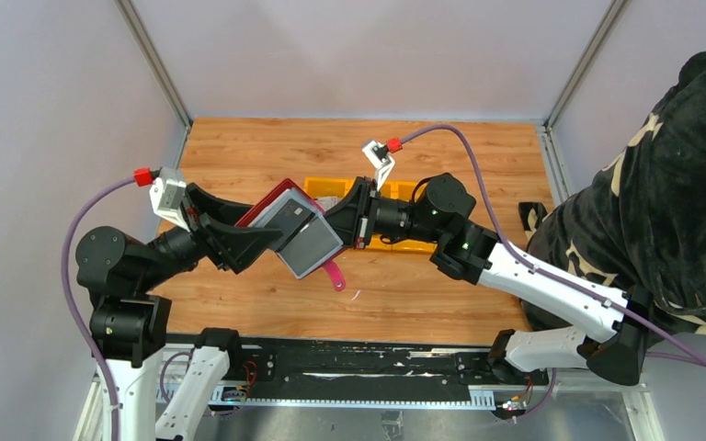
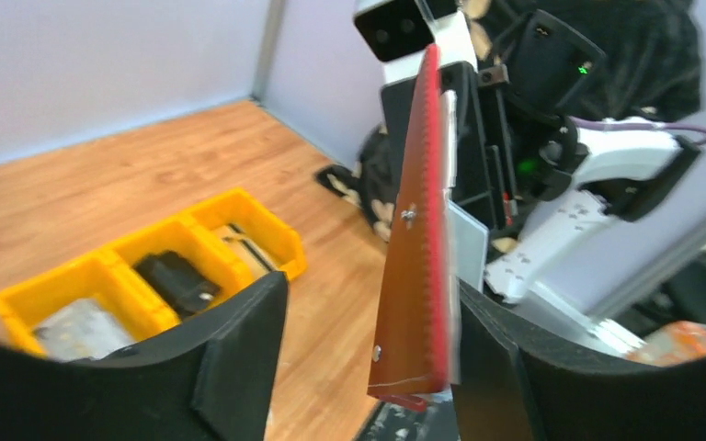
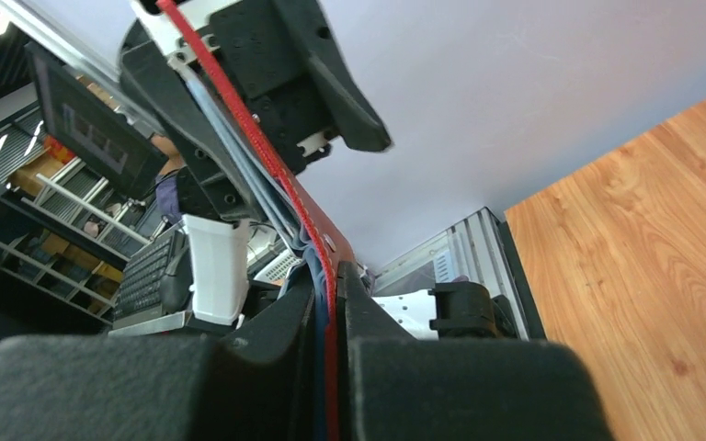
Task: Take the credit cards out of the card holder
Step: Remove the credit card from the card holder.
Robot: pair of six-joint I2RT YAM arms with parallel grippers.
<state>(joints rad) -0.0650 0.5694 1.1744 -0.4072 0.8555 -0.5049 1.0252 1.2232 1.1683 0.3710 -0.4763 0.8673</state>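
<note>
Two robot arms meet over a wooden table (image 1: 423, 294) with a card holder (image 1: 305, 241) raised in the air between them, well above the boards. The dark red case hangs open, its grey-blue inside facing up toward the overhead camera and its pink-red tab (image 1: 335, 277) dangling from the lower edge.

The right gripper (image 1: 351, 220) is clamped tight on the case's right-hand edge. From the right wrist, the red cover runs straight down into the narrow slit between the two black fingers (image 3: 460, 386).

The left gripper (image 1: 267, 237) stands with its jaws spread wide. From the left wrist, the case is seen edge-on in the gap, just beside the right-hand finger (image 2: 506, 367) and well apart from the other.

The credit cards cannot be told apart from the grey lining in these views.

Behind the arms, a yellow bin (image 2: 267, 234) with three compartments rests on the table, with a dark object (image 2: 179, 281) lying in the middle one.
</note>
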